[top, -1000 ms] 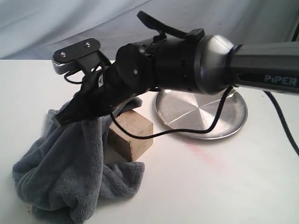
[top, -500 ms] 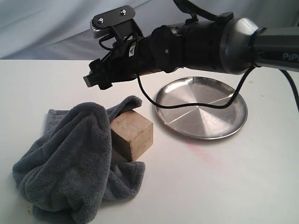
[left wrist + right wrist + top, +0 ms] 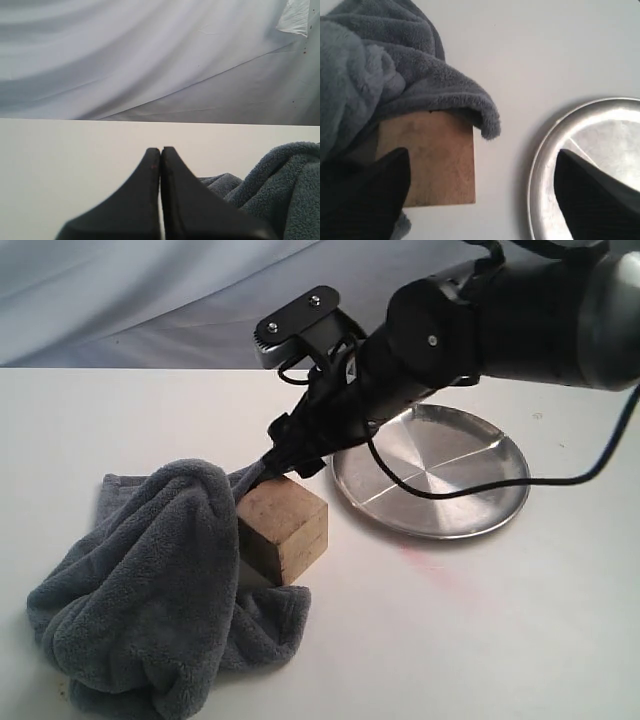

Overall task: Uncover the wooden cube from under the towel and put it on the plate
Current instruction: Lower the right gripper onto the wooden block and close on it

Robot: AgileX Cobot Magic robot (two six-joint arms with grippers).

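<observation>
Right wrist view: right end effector [image 3: 480,162] spread above pale wooden cube [image 3: 437,160], fluffy towel [image 3: 380,65].

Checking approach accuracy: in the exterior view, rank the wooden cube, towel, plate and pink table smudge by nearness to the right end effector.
From the right end effector:
1. the wooden cube and the towel, whose fold lies there, both just below its tips: too close to call.
2. the plate, on its right.
3. the pink smudge, in front of the plate, farthest.
</observation>
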